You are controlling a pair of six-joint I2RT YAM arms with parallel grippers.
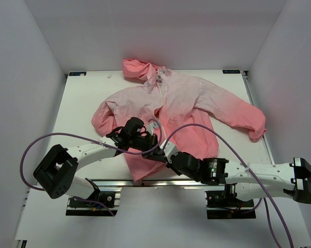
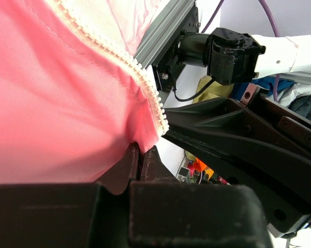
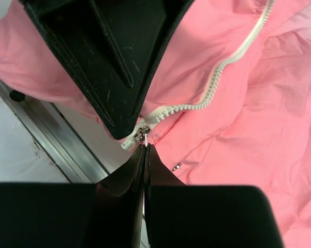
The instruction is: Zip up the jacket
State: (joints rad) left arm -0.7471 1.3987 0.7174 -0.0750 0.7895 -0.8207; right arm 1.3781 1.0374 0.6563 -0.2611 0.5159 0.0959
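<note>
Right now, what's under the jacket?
The jacket lies spread on the white table, with its lower hem by the metal rail at the near edge. Whatever is beneath the fabric itself is covered, so I cannot tell.

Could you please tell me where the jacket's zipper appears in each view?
Top external: zipper at centre, down the jacket front.
Left wrist: zipper diagonal, top left to centre, above left claw.
Right wrist: zipper from top right to centre, ending at right claw.
Shared landmark: metal rail at the table near edge.
</note>
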